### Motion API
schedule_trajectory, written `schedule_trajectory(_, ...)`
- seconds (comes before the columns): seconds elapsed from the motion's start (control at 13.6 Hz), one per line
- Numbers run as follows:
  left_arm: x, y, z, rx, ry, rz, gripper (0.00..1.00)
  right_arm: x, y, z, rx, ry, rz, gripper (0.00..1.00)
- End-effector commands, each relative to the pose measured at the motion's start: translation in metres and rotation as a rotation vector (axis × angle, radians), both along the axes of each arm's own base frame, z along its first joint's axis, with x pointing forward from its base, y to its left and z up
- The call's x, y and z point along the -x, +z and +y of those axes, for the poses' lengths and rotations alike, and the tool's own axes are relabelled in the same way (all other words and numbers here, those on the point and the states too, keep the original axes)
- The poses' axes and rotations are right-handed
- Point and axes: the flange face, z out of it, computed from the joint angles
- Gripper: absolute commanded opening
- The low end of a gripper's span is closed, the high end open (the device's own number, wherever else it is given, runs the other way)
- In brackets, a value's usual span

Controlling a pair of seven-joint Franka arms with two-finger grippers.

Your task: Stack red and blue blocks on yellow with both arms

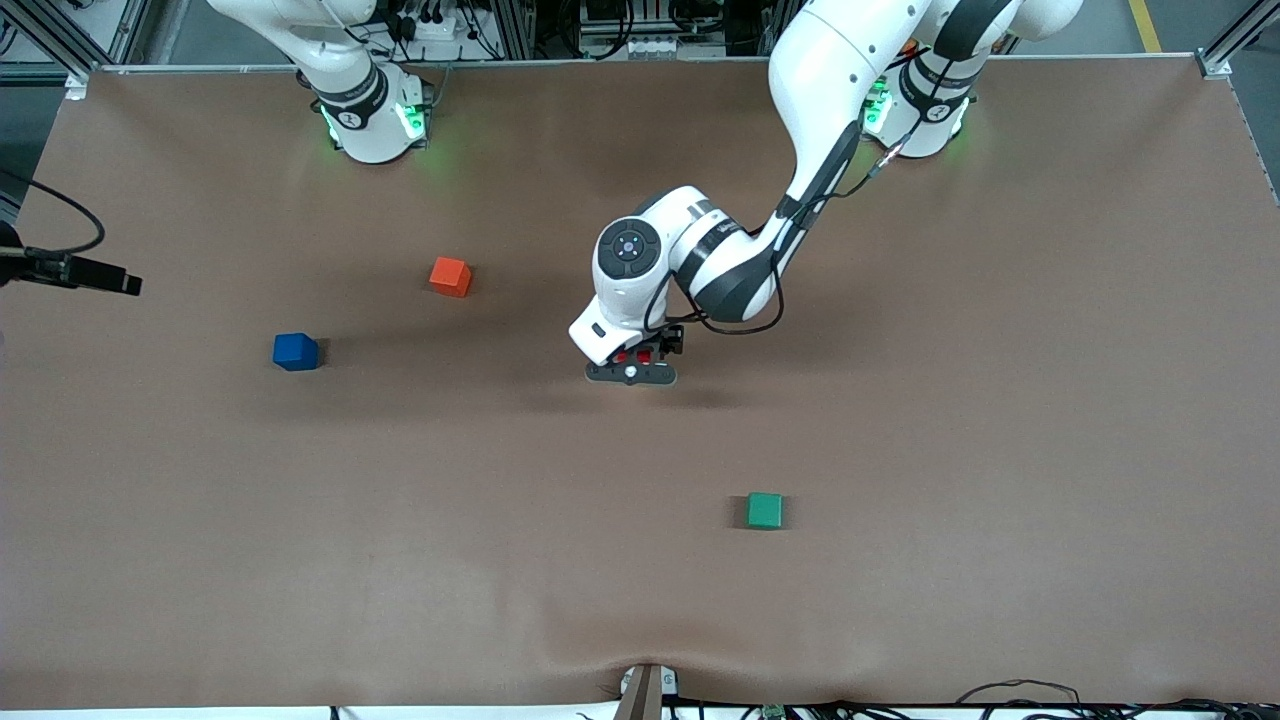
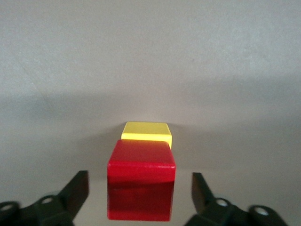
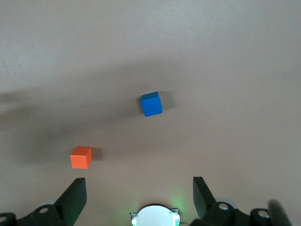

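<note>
Two cubes stacked: left gripper (image 2: 140, 193), jaws apart at three and nine o'clock, flanks red block (image 2: 141, 183) atop yellow (image 2: 146, 131); right gripper (image 3: 139, 197) moves, spread.

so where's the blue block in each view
Front view: blue block on the table toward the right arm's end, nearer the camera than the orange block.
Left wrist view: not in it.
Right wrist view: blue block near the picture's middle.
Shared landmark: the orange block beside it.
</note>
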Motion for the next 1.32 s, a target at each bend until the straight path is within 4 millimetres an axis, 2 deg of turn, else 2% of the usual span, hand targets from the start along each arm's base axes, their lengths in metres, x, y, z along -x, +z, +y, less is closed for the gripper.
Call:
schedule_trajectory(0.0, -0.005, 0.022, -0.001, -0.001, 0.032, -0.023, 1.00, -0.012, -0.026, -0.007, -0.020, -0.005, 0.044, 1.00)
schedule_trajectory(0.07, -0.003, 0.021, 0.000, -0.013, 0.036, -0.007, 1.00, -0.017, -0.034, -0.003, -0.020, 0.003, 0.051, 1.00)
schedule_trajectory(0.15, -0.002, 0.022, 0.001, -0.022, 0.052, 0.002, 1.00, -0.025, -0.056, 0.002, -0.020, 0.008, 0.060, 1.00)
schedule_trajectory(0.22, -0.004, 0.033, 0.002, -0.013, 0.073, -0.005, 1.00, -0.029, -0.092, 0.003, -0.029, 0.007, 0.077, 1.00)
schedule_trajectory(0.29, -0.004, 0.042, 0.002, -0.009, 0.080, -0.003, 1.00, -0.027, -0.114, 0.005, -0.047, 0.000, 0.074, 1.00)
schedule_trajectory(0.37, -0.004, 0.055, 0.004, -0.004, 0.087, -0.004, 1.00, -0.025, -0.127, 0.006, -0.050, -0.001, 0.084, 1.00)
schedule_trajectory(0.44, -0.005, 0.076, 0.005, 0.014, 0.095, -0.022, 1.00, -0.024, -0.137, 0.006, -0.049, -0.002, 0.096, 1.00)
schedule_trajectory(0.66, -0.011, 0.117, 0.019, 0.043, 0.132, -0.010, 1.00, -0.011, -0.217, 0.006, -0.038, -0.013, 0.082, 1.00)
schedule_trajectory(0.81, -0.014, 0.145, 0.030, 0.053, 0.149, -0.007, 1.00, 0.000, -0.259, 0.030, -0.022, 0.018, 0.037, 1.00)
schedule_trajectory(0.88, -0.020, 0.165, 0.045, 0.055, 0.169, -0.010, 1.00, 0.007, -0.273, 0.039, -0.017, 0.031, 0.023, 1.00)
schedule_trajectory(1.03, -0.030, 0.205, 0.076, 0.052, 0.198, -0.019, 1.00, 0.018, -0.298, 0.040, -0.010, 0.095, -0.017, 1.00)
schedule_trajectory(1.17, -0.049, 0.257, 0.127, 0.071, 0.228, -0.057, 1.00, 0.021, -0.309, 0.020, -0.043, 0.215, -0.041, 1.00)
schedule_trajectory(1.25, -0.052, 0.273, 0.148, 0.058, 0.199, -0.057, 1.00, 0.022, -0.312, 0.012, -0.056, 0.247, -0.040, 1.00)
